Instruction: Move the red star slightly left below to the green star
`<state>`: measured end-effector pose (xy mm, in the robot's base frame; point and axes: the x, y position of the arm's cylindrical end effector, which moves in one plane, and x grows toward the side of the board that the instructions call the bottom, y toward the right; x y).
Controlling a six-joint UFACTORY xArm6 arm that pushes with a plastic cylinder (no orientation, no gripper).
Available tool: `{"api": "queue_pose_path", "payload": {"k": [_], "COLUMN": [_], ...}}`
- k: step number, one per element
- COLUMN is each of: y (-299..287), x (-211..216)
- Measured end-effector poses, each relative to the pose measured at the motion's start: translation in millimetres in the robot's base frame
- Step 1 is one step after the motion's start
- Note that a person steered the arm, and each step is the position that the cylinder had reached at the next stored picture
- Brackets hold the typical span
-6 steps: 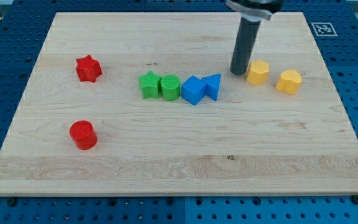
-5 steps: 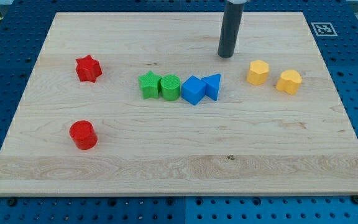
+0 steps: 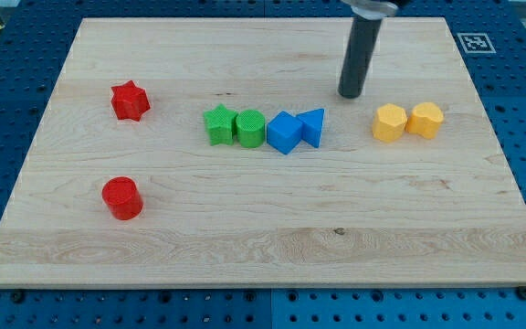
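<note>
Wooden board (image 3: 263,247), camera view: red star (image 3: 130,100) at 9 o'clock, well apart from green star (image 3: 217,124), which touches green cylinder (image 3: 250,128). My tip (image 3: 350,94) at 1 o'clock of blue blocks; no jaws fitted.

red star (image 3: 130,100), green star (image 3: 217,124), dark rod (image 3: 359,57)
</note>
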<state>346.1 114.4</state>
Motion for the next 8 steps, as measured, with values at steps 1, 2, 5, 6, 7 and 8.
{"api": "queue_pose_path", "payload": {"k": [1, 2, 5, 6, 7, 8], "y": [56, 44, -254, -338, -349, -339], "x": [-55, -90, -112, -108, -74, -14]}}
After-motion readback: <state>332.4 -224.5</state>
